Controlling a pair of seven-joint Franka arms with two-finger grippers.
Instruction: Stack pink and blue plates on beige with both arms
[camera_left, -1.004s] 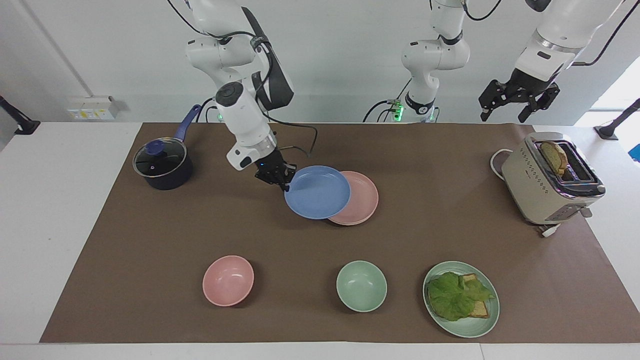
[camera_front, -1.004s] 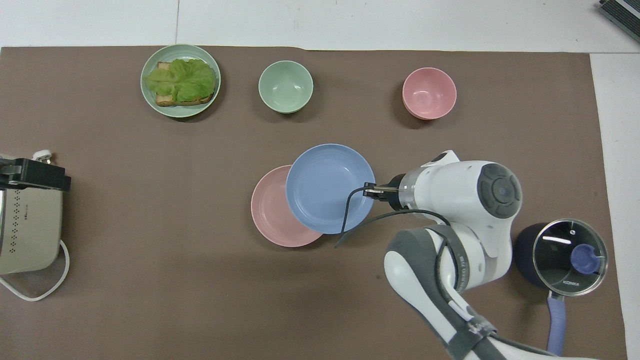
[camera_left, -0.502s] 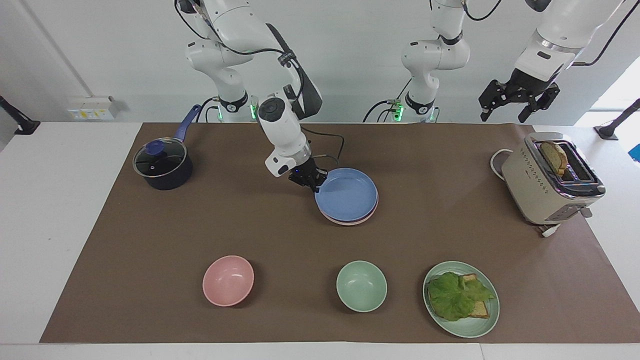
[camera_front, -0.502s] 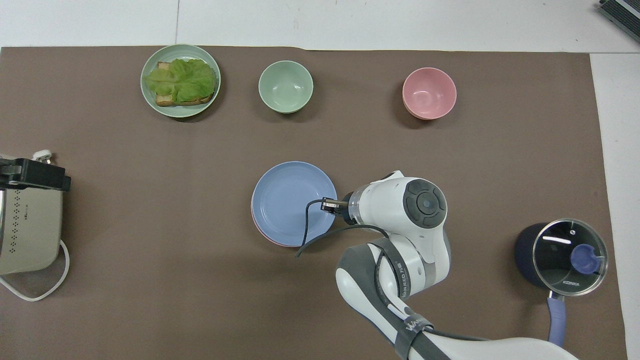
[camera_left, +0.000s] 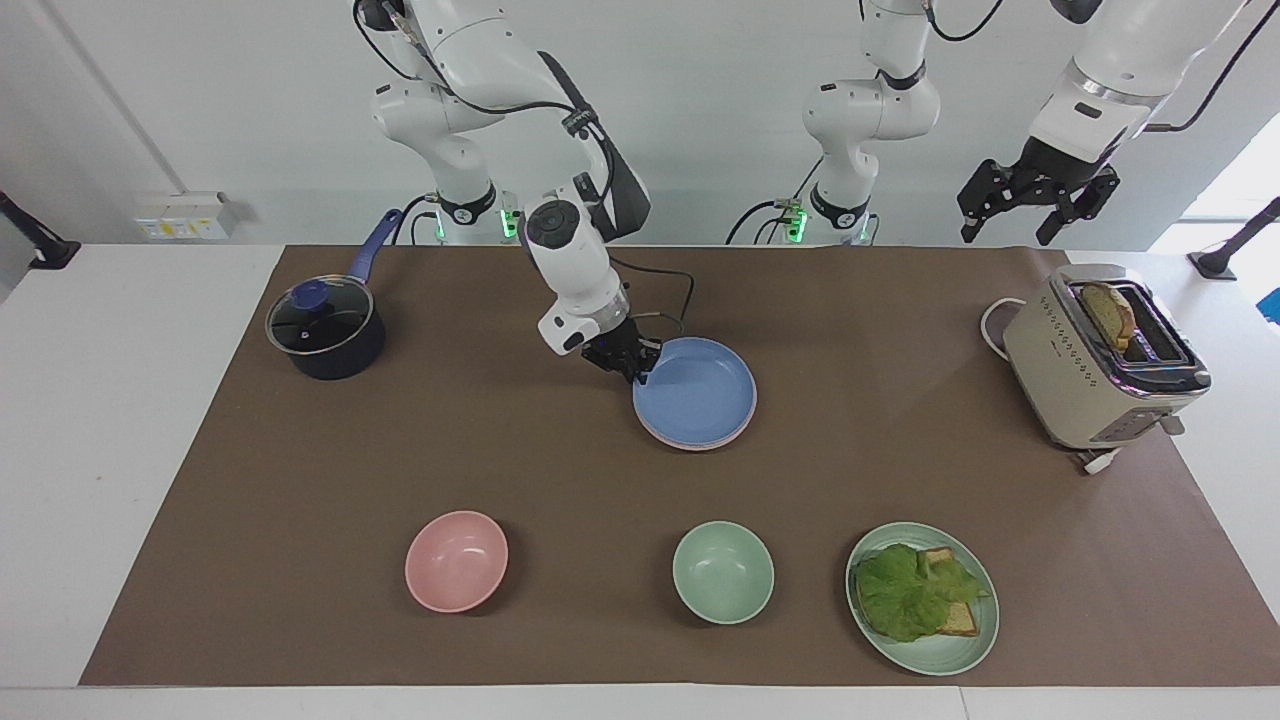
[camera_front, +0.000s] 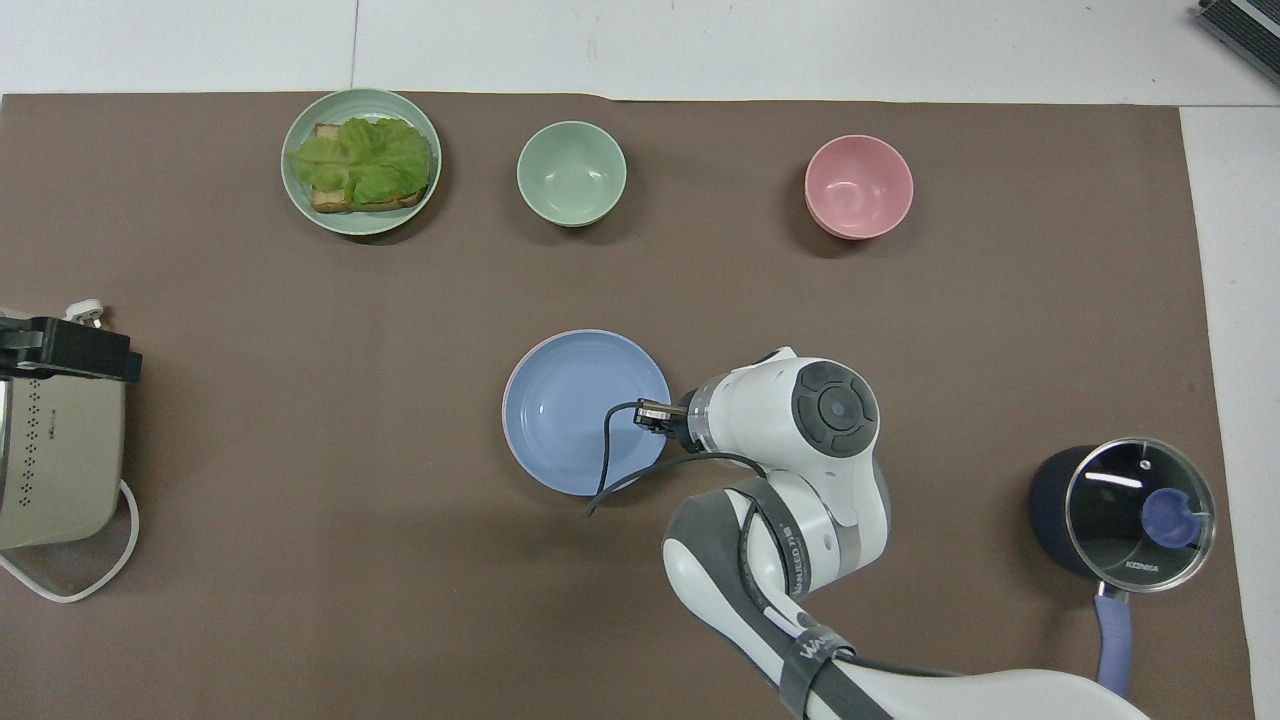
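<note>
Blue plate (camera_left: 700, 390): now flat on the pink plate (camera_left: 697, 446) at the middle of the table, rims nearly matched, only a thin pink edge showing under it. A second ago hung tilted and shifted toward the right arm's end, covering just part of the pink one. Lowered and centred since then, so placing looks done.

Right gripper (camera_left: 640, 365): at the blue plate's rim, on the side toward the pot. Cannot tell whether still pinching the rim or already letting go. Probably at the moment of release, judging from how the plate lies.

Left gripper (camera_left: 1010, 225): spread wide, raised over the toaster (camera_left: 1100, 360) at the left arm's end, waiting, same as before.

Beige plate: not to be made out in either view. If under the pink one, fully hidden, and then the stack would be complete. No way to confirm.

Next, as a judgement: let go fully, then lift straight up and away so as not to drag the top plate off centre.

Farther from the robots, untouched: pink bowl (camera_left: 456, 560), green bowl (camera_left: 722, 572), green plate (camera_left: 940, 660) with lettuce and bread.
</note>
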